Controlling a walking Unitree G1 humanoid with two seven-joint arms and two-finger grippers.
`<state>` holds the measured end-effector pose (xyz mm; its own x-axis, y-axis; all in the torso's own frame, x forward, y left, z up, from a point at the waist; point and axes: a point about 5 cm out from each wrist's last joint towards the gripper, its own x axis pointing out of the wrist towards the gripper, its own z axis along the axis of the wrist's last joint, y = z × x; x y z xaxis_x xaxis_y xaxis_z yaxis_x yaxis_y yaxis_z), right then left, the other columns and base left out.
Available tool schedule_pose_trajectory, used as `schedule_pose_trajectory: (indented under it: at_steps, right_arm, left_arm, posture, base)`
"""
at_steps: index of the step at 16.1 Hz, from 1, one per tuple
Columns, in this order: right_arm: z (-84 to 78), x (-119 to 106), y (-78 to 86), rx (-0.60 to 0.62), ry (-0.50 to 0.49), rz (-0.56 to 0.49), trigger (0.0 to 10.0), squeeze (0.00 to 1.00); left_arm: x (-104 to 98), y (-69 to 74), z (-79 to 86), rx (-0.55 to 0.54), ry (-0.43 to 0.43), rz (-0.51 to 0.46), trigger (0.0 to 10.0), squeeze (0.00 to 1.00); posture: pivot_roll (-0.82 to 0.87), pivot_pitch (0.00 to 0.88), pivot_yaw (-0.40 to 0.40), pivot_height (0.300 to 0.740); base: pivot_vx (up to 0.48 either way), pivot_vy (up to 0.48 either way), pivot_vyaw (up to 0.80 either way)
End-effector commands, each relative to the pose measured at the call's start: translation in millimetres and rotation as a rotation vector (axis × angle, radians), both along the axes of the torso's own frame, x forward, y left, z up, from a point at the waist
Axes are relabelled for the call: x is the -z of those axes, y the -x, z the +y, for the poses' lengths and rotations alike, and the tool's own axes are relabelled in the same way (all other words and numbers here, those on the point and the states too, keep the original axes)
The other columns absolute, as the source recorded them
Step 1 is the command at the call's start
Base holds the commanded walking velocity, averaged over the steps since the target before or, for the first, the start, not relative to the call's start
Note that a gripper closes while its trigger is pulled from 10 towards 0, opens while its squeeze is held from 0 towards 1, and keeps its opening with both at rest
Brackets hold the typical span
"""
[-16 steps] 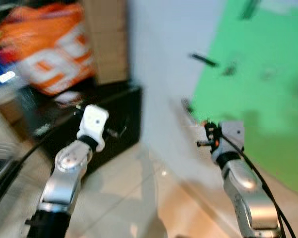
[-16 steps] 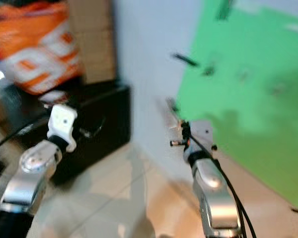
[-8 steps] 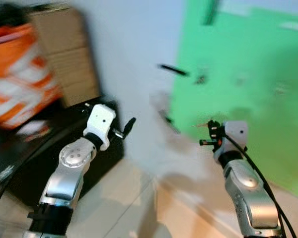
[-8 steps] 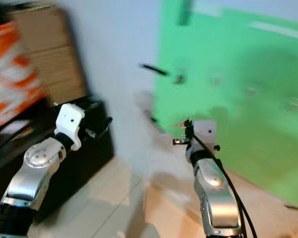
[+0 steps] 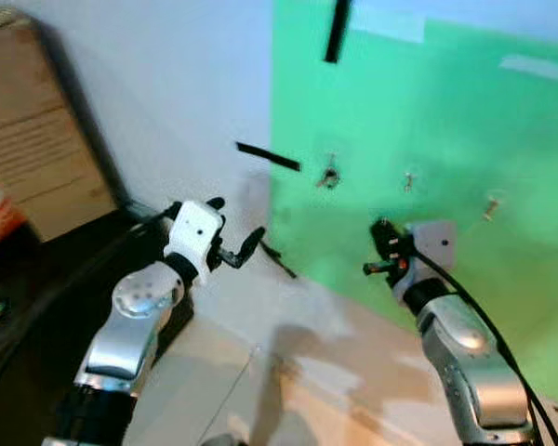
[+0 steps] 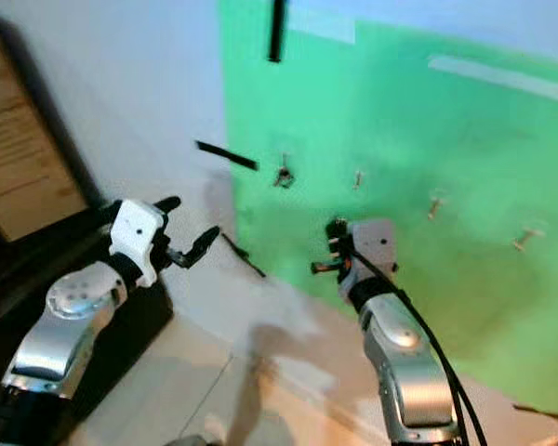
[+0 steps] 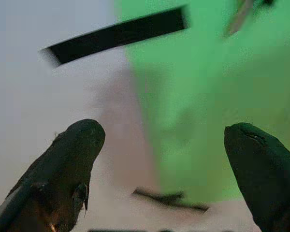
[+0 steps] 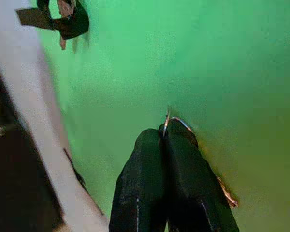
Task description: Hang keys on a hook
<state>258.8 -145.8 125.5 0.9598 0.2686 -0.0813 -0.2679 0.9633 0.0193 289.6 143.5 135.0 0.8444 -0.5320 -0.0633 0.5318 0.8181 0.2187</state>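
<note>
View has swung right since a second ago: orange bag mostly gone, green sheet point(image 5: 428, 186) now ahead, picture sharper. Right gripper point(image 8: 165, 133) raised before the sheet, fingers pressed together, clenched on a thin wire key ring point(image 8: 176, 122). Hooks point(image 5: 330, 175) above it, apart. Left gripper point(image 7: 166, 159) spread wide, holding nothing.

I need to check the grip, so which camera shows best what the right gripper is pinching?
The right wrist view: the right gripper is shut on a thin metal ring poking out at its tips, before the green sheet. In the eye views the gripper is small and blurred, so the ring cannot be made out.
</note>
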Motion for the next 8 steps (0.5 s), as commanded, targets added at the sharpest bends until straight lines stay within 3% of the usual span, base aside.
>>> schedule_pose_trajectory:
  at_steps: [1, 4, 8]
  right_arm:
    - [-13.8, -5, -0.1, 0.033, 0.004, -0.021, 10.0, 0.00]
    - [-17.8, -10, -5.8, 0.013, 0.001, -0.046, 10.0, 0.00]
    - [-22.0, -25, -11.5, -0.003, -0.065, -0.088, 10.0, 0.00]
  left_arm:
    - [-5, 3.1, -6.5, 0.054, 0.023, -0.016, 10.0, 0.00]
    - [-9, 7.1, -3.7, 0.131, 0.036, -0.005, 10.0, 0.00]
    - [-13, 15.3, -8.2, 0.319, 0.085, 0.094, 10.0, 0.00]
  posture:
    - [-0.06, 0.000, -0.013, 0.740]
    - [-0.05, 0.000, -0.023, 0.740]
    - [-0.05, 0.000, -0.020, 0.740]
  base:
    - [0.000, 0.000, 0.00]
    - [0.000, 0.000, 0.00]
    - [0.000, 0.000, 0.00]
